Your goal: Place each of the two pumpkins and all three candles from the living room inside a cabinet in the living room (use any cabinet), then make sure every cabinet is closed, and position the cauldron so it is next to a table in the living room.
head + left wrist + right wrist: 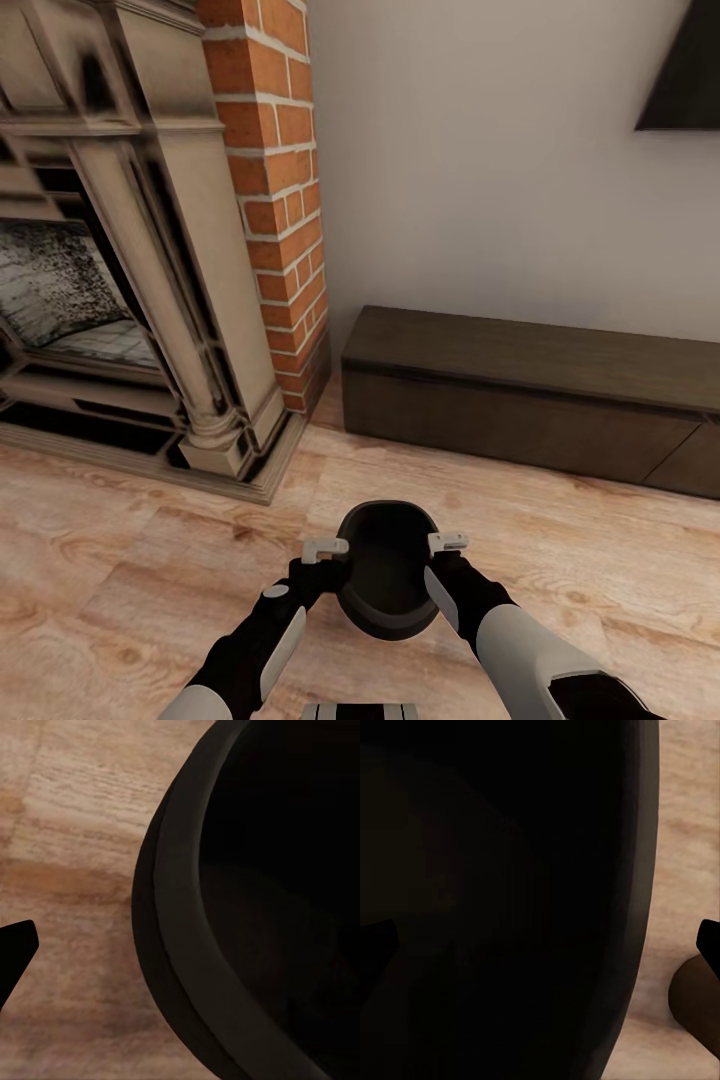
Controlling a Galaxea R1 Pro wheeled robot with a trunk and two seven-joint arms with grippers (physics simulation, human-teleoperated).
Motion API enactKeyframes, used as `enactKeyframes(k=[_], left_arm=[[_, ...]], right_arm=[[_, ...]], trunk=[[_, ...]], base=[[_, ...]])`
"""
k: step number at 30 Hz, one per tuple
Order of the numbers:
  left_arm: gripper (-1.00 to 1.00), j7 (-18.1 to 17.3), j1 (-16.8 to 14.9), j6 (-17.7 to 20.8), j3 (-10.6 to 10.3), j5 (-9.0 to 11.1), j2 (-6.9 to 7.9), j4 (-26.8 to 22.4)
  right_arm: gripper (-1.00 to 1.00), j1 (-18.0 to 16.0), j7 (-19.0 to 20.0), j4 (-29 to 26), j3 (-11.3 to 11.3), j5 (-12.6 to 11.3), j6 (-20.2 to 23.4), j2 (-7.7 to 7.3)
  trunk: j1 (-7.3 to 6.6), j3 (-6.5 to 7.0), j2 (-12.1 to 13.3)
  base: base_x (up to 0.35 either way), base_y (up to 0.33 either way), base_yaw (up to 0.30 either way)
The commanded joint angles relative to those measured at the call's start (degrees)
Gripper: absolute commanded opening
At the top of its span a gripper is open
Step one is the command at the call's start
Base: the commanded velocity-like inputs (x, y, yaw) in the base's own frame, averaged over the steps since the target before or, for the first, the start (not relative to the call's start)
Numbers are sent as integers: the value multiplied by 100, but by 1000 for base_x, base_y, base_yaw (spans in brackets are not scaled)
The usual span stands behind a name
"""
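Cauldron (386,582): black, round-bellied, wide dark mouth facing up; held between both grippers above the wooden floor (120,600).
Left gripper (325,548): pressed at the cauldron's left rim; grip state cannot be told.
Right gripper (447,543): at the right rim; grip state likewise unclear.
Arms: both reach forward, converging on the pot.
Cabinet (530,400): long, dark brown, shut, ahead against the wall.
Fireplace (130,250): beige, ahead on the left.

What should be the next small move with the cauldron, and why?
Probably keep both hands on it and turn the base to look for the table. The cauldron sits between the left hand and the right hand, above the wooden floor, facing the closed cabinet and the fireplace, not a table.
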Motion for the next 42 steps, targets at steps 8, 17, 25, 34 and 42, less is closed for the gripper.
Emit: enactKeyframes(k=[8, 17, 25, 34, 42], left_arm=[[100, 6, -1, 30, 4, 64, 0, -10], [100, -18, -1, 36, -43, 57, 0, -3], [100, -3, -1, 33, -91, 62, 0, -2], [100, 14, -1, 30, -75, 80, 0, 0], [100, 21, -1, 30, -73, 92, 0, 18]], right_arm=[[100, 1, -18, -10, 19, 3, 40, 0], [100, -1, -19, -10, 15, 3, 40, 0], [100, 1, -16, -10, 18, 3, 40, 0], [100, 0, -16, -10, 19, 3, 40, 0], [100, 2, -16, -10, 19, 3, 40, 0]], trunk=[[-1, -5, -2], [-1, -5, -2], [-1, -5, -2], [4, -49, -5], [25, -226, -15]], base=[[0, 0, 0], [0, 0, 0], [0, 0, 0], [0, 0, 0], [0, 0, 0]])
